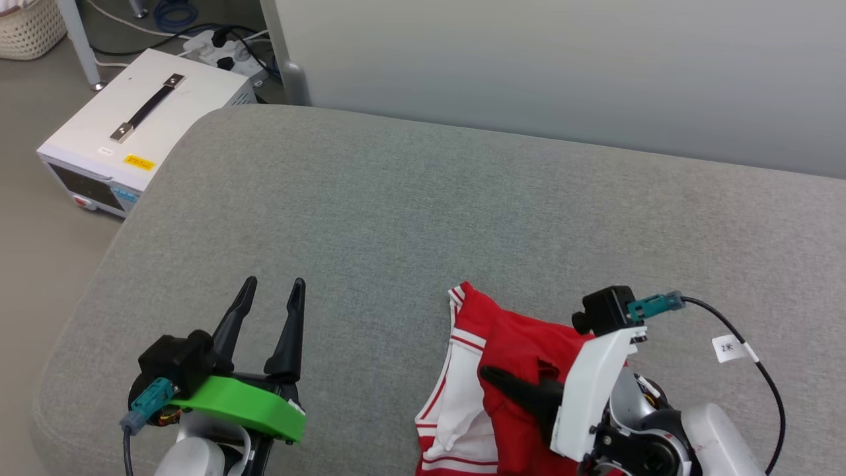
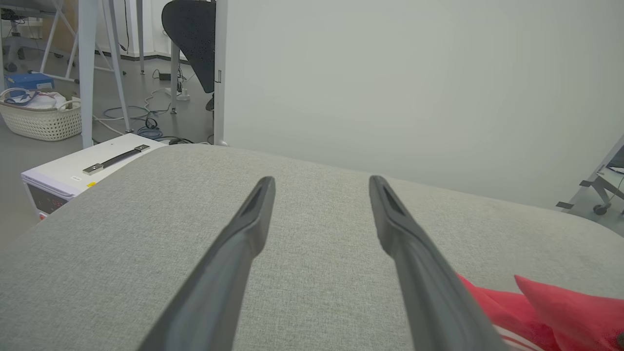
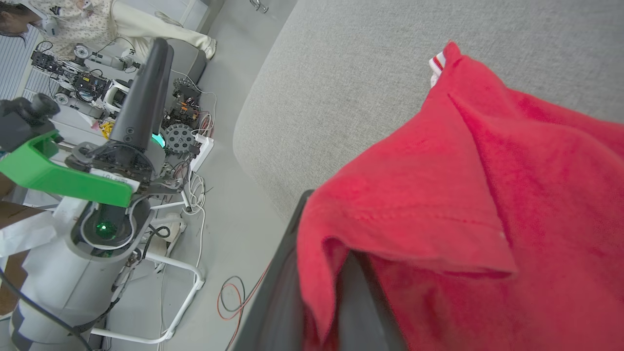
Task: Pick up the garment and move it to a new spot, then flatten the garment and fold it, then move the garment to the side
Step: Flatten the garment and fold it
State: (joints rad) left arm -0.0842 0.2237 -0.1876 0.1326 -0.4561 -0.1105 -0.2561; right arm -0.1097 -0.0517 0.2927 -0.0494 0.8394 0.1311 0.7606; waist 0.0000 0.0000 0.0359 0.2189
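As the head view shows, the garment point(image 1: 515, 370) lies bunched at the near edge of the grey cushion point(image 1: 396, 198), long axis running toward the robot; the right gripper point(image 1: 492, 377) has its jaws closed on the red fabric, while the left gripper point(image 1: 274, 283) hangs well apart to the left, jaws open and empty. Left wrist view: the garment point(image 2: 560, 302) sits low and right of the left gripper point(image 2: 321, 183). Right wrist view: the garment point(image 3: 463, 195) drapes over the closed jaws, so the right arm likely carries
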